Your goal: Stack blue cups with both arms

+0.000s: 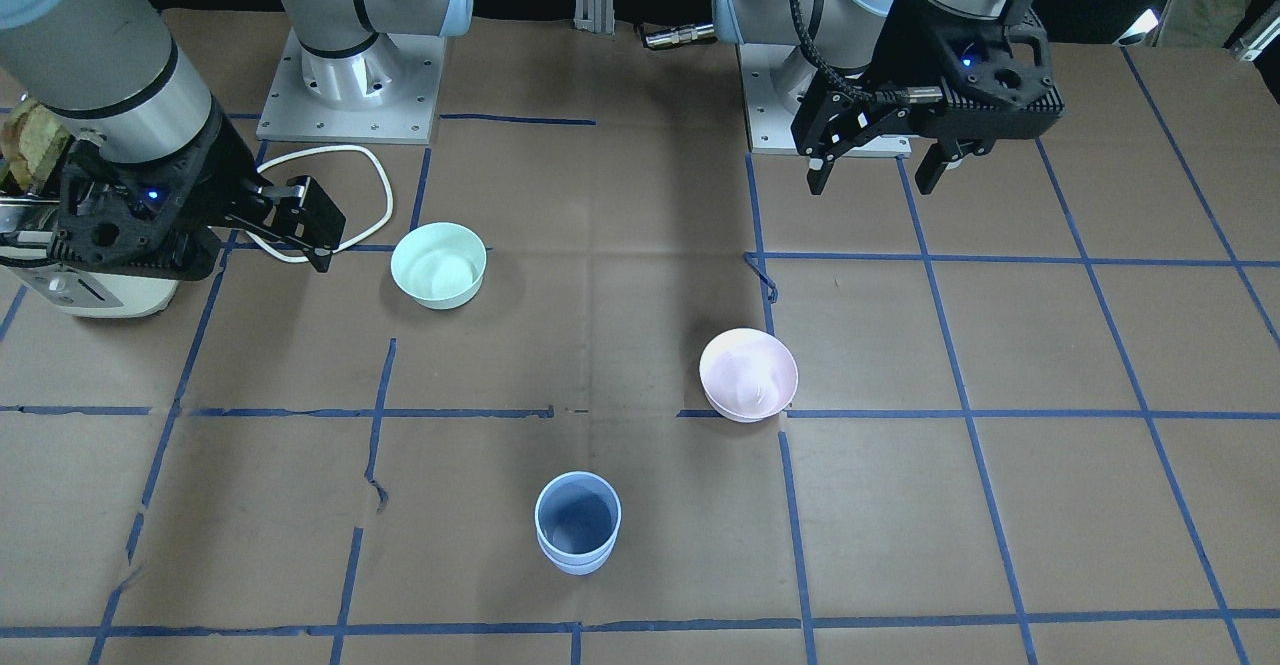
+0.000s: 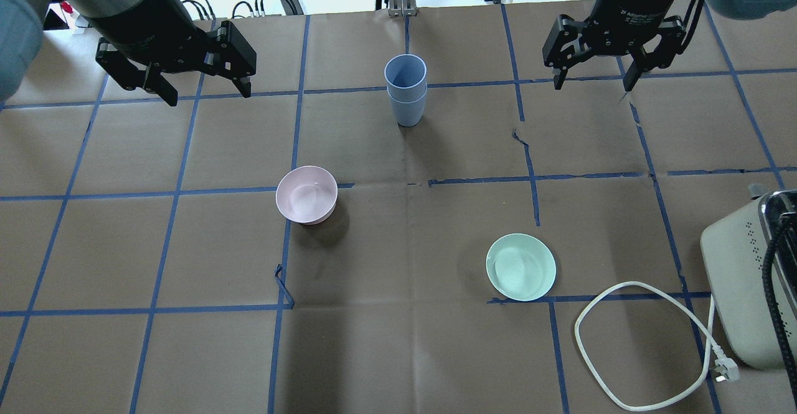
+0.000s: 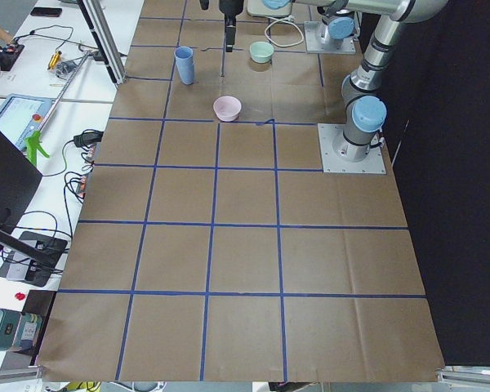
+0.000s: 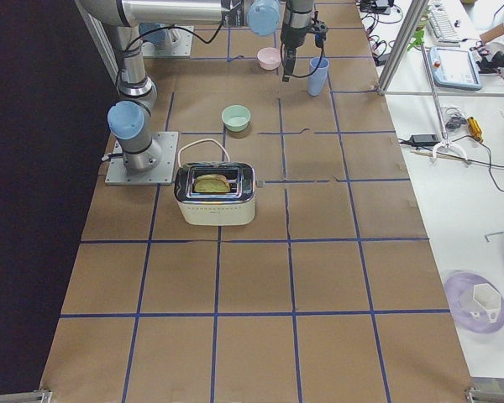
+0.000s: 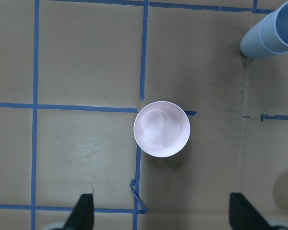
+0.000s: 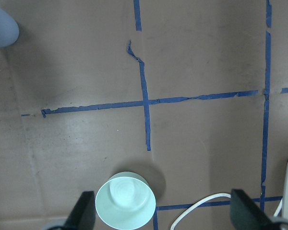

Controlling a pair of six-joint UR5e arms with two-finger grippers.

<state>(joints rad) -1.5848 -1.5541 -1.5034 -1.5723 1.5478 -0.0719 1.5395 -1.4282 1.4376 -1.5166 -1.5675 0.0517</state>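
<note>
The two blue cups (image 2: 405, 90) stand nested one inside the other, upright, at the far middle of the table; they also show in the front view (image 1: 577, 522) and at the top right of the left wrist view (image 5: 273, 36). My left gripper (image 2: 207, 93) is open and empty, raised above the table well to the left of the stack; it also shows in the front view (image 1: 872, 185). My right gripper (image 2: 591, 85) is open and empty, raised well to the right of the stack. Neither gripper touches the cups.
A pale pink bowl (image 2: 306, 193) sits left of centre, under the left wrist camera (image 5: 162, 128). A mint-green bowl (image 2: 520, 266) sits nearer the robot on the right (image 6: 125, 201). A toaster (image 2: 753, 289) with a white cable (image 2: 622, 339) stands at the near right.
</note>
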